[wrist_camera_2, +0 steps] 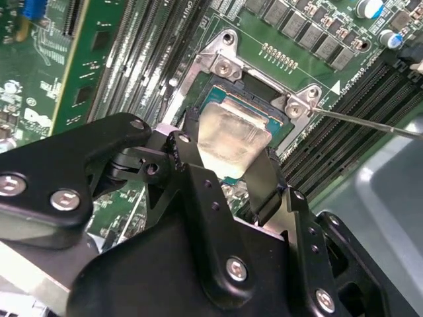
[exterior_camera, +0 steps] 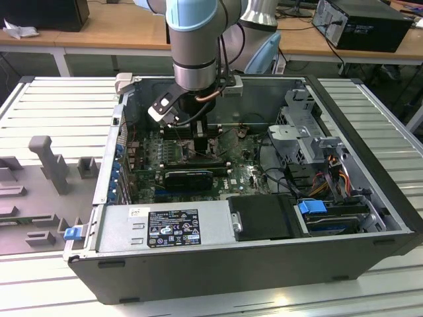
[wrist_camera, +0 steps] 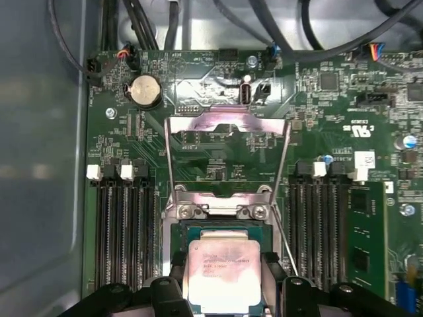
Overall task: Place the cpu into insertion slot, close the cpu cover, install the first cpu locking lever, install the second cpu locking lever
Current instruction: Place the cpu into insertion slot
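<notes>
The pincer is narrowed onto the cpu, one finger on each of two opposite edges, holding it right over the insertion slot — the slot's rim shows just beyond the fingertips. I cannot tell whether the chip is fully seated. In the second wrist view it looks slightly tilted, so the first step seems in hand, not finished. Past the pincer the cpu cover lies swung open — not yet closed — and a thin locking lever stands free beside the slot. Both levers are yet to be locked.
</notes>
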`<state>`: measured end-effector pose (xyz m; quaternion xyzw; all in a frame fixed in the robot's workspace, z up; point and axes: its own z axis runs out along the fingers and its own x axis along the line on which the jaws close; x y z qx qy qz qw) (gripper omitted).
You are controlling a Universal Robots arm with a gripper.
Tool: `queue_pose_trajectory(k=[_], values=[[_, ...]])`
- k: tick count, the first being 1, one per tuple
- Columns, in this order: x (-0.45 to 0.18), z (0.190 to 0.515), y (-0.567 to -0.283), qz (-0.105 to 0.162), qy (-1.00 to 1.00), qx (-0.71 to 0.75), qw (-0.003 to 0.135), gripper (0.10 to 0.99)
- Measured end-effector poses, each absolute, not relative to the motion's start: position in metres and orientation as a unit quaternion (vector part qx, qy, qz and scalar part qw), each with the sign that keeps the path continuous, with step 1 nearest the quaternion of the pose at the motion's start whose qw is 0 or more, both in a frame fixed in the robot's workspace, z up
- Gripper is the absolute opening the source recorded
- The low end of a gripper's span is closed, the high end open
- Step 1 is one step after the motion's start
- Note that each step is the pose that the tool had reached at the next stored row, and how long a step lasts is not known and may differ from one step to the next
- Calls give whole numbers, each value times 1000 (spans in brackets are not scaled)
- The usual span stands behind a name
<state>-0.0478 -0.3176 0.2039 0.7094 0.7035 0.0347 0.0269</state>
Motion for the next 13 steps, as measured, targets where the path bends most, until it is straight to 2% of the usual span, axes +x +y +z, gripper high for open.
queue_pose_trajectory(k=[4, 5, 8, 9, 10, 11, 12, 13], values=[[-48, 200, -317, 35, 703, 709, 27, 525], [-48, 200, -317, 34, 703, 709, 27, 600], [-48, 205, -317, 34, 703, 709, 27, 600], [-48, 206, -317, 34, 703, 709, 27, 522], [-48, 207, -317, 34, 703, 709, 28, 522], [-48, 208, -317, 33, 704, 709, 29, 459], [-48, 209, -317, 33, 704, 709, 29, 337], [-48, 209, -317, 33, 704, 709, 29, 337]])
